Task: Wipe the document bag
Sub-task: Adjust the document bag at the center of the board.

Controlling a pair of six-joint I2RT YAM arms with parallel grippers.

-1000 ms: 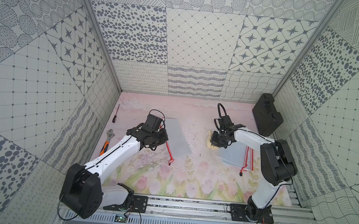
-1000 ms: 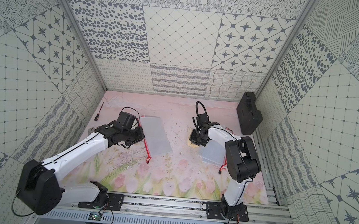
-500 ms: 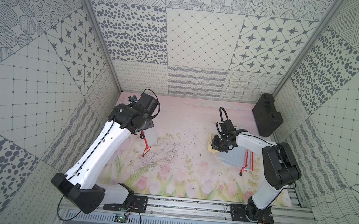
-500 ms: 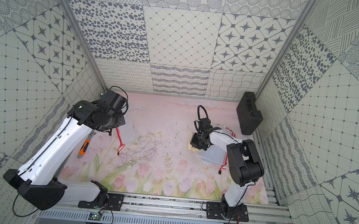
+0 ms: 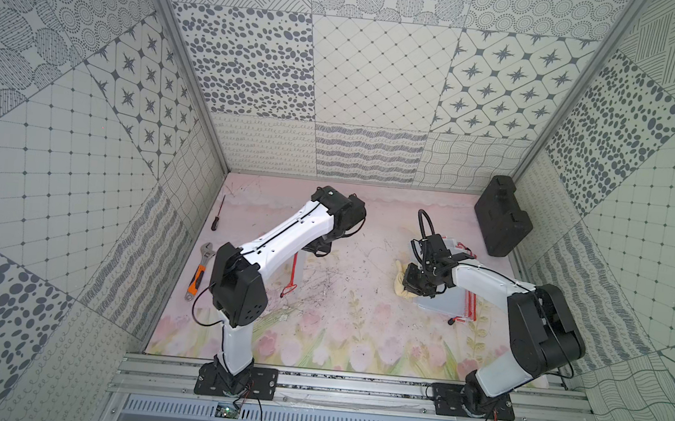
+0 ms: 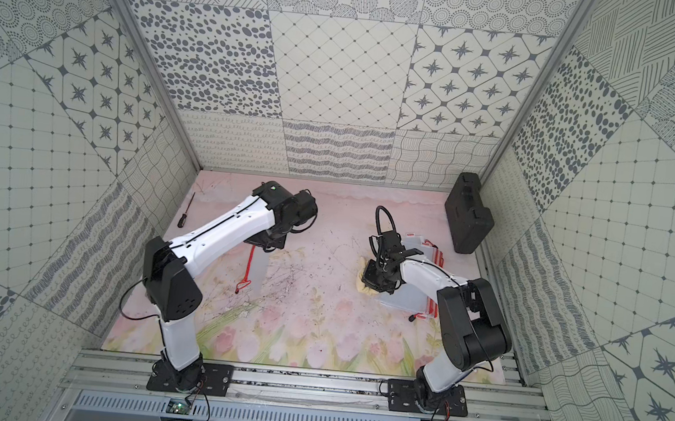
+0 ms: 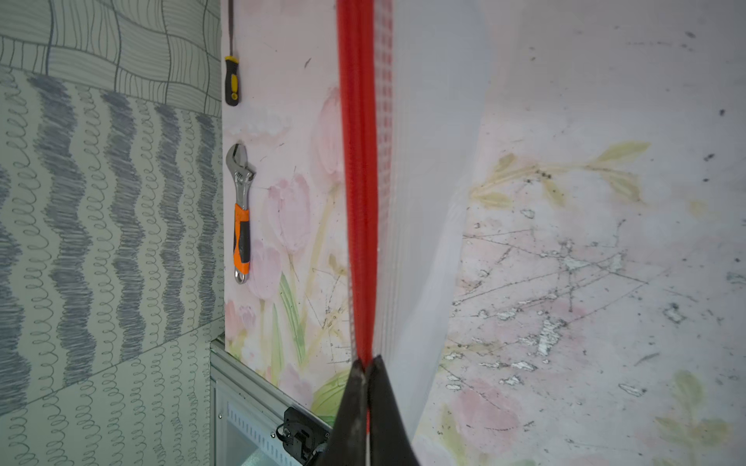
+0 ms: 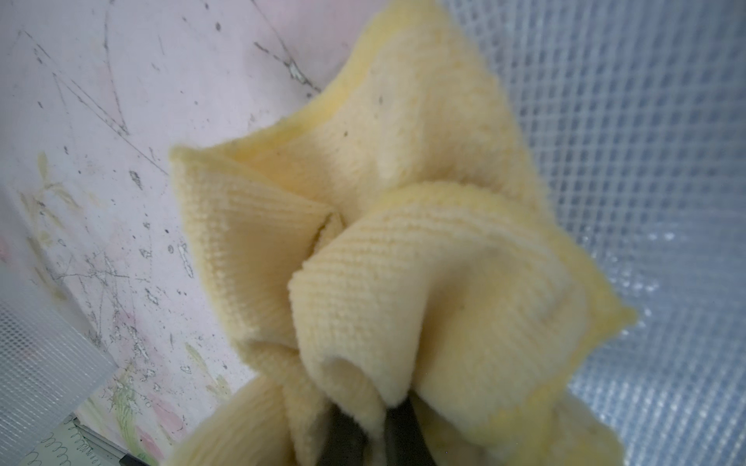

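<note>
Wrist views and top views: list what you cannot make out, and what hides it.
- Left gripper: both top views, under its arm.
- Bag: left wrist view, far end cut by the frame edge.
- Right gripper: right wrist view, buried in cloth.
- Stack: both top views, bag count too small, partly under the right arm.

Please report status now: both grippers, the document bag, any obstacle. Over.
Left gripper shut on document bag zipper edge, bag hanging. Right gripper shut on yellow cloth. Nothing between them.
</note>
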